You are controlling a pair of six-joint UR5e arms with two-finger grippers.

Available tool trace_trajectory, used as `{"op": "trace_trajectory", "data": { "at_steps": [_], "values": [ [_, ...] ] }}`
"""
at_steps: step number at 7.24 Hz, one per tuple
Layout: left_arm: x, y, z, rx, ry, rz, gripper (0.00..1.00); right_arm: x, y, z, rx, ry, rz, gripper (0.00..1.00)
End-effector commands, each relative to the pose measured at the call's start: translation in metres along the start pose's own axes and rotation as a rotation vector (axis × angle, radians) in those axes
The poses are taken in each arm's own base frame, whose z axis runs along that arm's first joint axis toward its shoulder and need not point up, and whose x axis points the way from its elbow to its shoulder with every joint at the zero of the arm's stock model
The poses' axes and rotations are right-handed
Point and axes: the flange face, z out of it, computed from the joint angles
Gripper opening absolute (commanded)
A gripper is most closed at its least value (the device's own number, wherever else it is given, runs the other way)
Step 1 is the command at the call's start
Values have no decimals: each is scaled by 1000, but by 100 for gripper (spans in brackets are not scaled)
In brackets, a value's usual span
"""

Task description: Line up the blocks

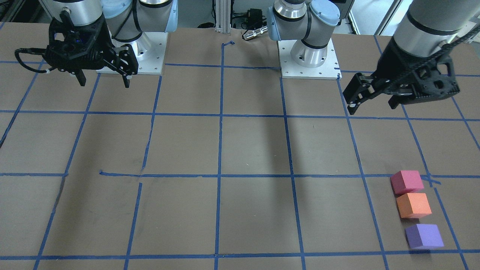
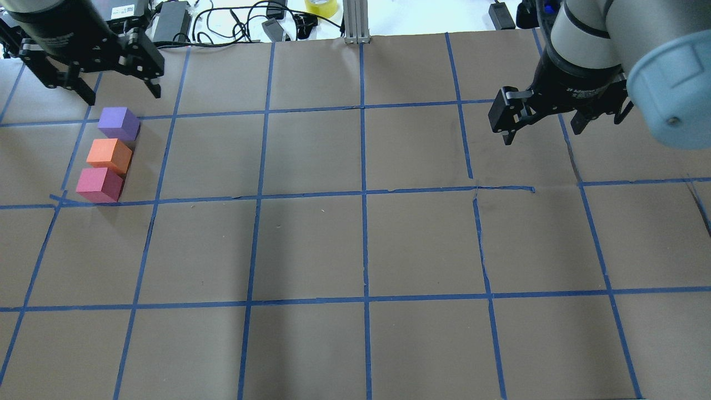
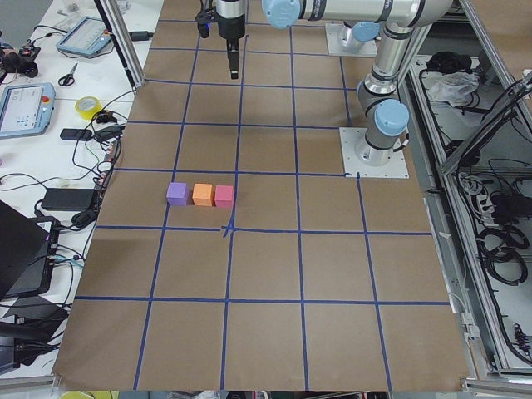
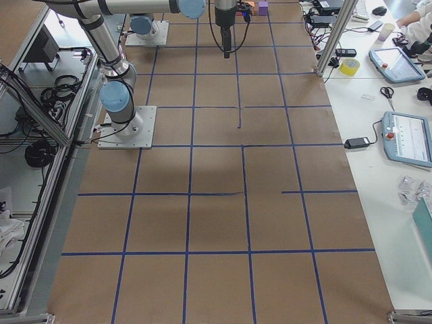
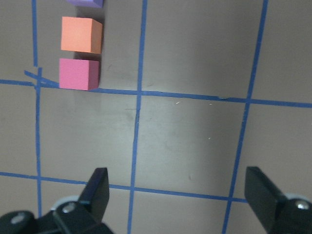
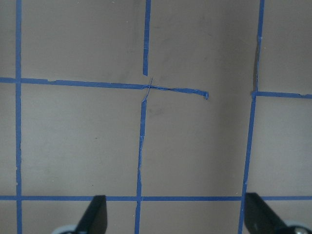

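Observation:
Three small foam blocks lie in a short line on the table's left side: purple (image 2: pixel 118 123), orange (image 2: pixel 109 156) and pinkish-red (image 2: pixel 99 184), close together. They also show in the front view as pinkish-red (image 1: pixel 407 182), orange (image 1: pixel 413 205) and purple (image 1: pixel 424 236). The left wrist view shows the pinkish-red (image 5: pixel 79 74) and orange (image 5: pixel 82 35) blocks and an edge of the purple one (image 5: pixel 87 2). My left gripper (image 2: pixel 123 95) hangs open and empty above the table, on the pinkish-red block's side of the line. My right gripper (image 2: pixel 541 132) is open and empty over the right side, far from the blocks.
Blue tape lines (image 2: pixel 364 194) mark a grid on the brown table. Both arm bases (image 1: pixel 309 56) stand at the table's robot side. Cables, a tape roll (image 2: pixel 321 6) and power bricks lie beyond the far edge.

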Motion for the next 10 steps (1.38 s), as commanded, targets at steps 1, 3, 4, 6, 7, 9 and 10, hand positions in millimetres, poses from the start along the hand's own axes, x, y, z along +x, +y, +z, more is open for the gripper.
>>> {"op": "trace_trajectory", "data": {
  "at_steps": [1, 3, 4, 6, 7, 9, 10],
  "values": [
    [59, 24, -3, 2, 7, 29, 100, 1, -3, 7, -25, 3, 5, 100],
    [57, 43, -19, -4, 16, 51, 100, 0, 2, 11, -66, -13, 0, 100],
    [58, 45, -18, -9, 26, 53, 100, -3, 1, 1, -42, -15, 6, 100],
    [62, 46, -17, -18, 59, 55, 100, -10, 0, 1, -34, -98, 2, 100],
    [60, 47, -18, -16, 59, 59, 100, -12, -1, 4, -34, -129, 1, 100],
    [61, 45, -12, -28, 107, 130, 100, -11, -1, 3, -32, -116, 16, 100],
    [59, 47, -15, -18, 89, 130, 100, -10, 2, 0, -29, -115, 15, 100]
  ]
}}
